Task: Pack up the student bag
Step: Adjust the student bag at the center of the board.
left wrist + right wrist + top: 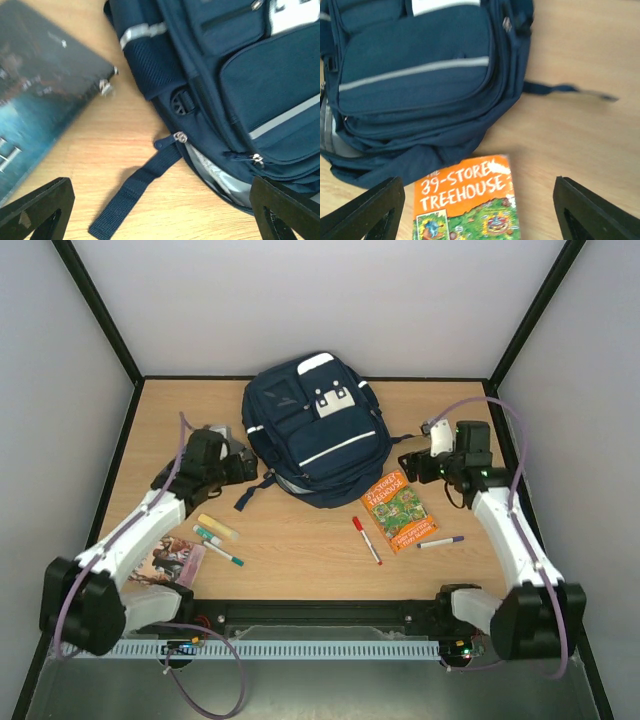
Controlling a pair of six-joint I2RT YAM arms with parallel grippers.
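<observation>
The student bag [315, 430], a navy-blue backpack with white stripes, lies on its back in the middle of the table. My left gripper [250, 468] hovers open at its lower left corner; in the left wrist view the open left gripper [160, 215] frames a loose strap [135, 192] and a zip pull [180, 137], with grey lining [210, 170] showing in a partly unzipped seam of the bag [240, 75]. My right gripper [408, 465] is open beside the bag's right side, empty. Between its fingers, the right gripper [480, 212] sees the bag [420, 75] and an orange book [465, 205].
The orange book [400, 510] lies right of the bag, with a red pen [366, 539] and a purple pen [440, 541] near it. A yellow highlighter [217, 527], green markers [215, 543] and another book [175, 560] lie front left. A dark-covered book [40, 95] lies left of the bag.
</observation>
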